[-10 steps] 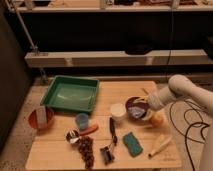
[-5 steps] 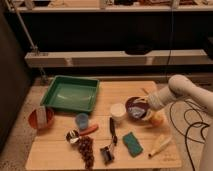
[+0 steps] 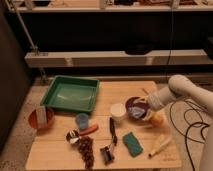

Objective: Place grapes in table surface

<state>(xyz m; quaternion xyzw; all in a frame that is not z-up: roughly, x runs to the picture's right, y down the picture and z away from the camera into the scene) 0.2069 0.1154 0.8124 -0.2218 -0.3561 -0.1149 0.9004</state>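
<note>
The grapes (image 3: 86, 151) are seen lying on the table surface (image 3: 52, 150), close to its front edge and left of the middle, with the bunch running roughly front to back. A small round dark-and-pale object (image 3: 72, 135) sits at their rear left, and an orange-red carrot-like piece (image 3: 90, 130) lies just behind them. A black clip-like tool (image 3: 106, 153) is set just to their right, also near the front edge. Bare planks are left between the grapes and the left edge, out to the front-left corner, and a further bare strip is seen along the rear edge, right of the green tray (image 3: 70, 93).

Further right lie a green sponge (image 3: 132, 143) and a pale yellow elongated piece (image 3: 160, 145), the latter near the front-right corner. A blue cup (image 3: 81, 121) and a white cup (image 3: 118, 111) stand mid-table. An orange bowl (image 3: 36, 121) is placed at the left edge.

The gripper (image 3: 142, 106) is held over the right half of the table, well apart from the grapes, at a purple bowl (image 3: 133, 108) and beside an orange fruit (image 3: 157, 119). It is partly open, but whether anything is gripped cannot be told.
</note>
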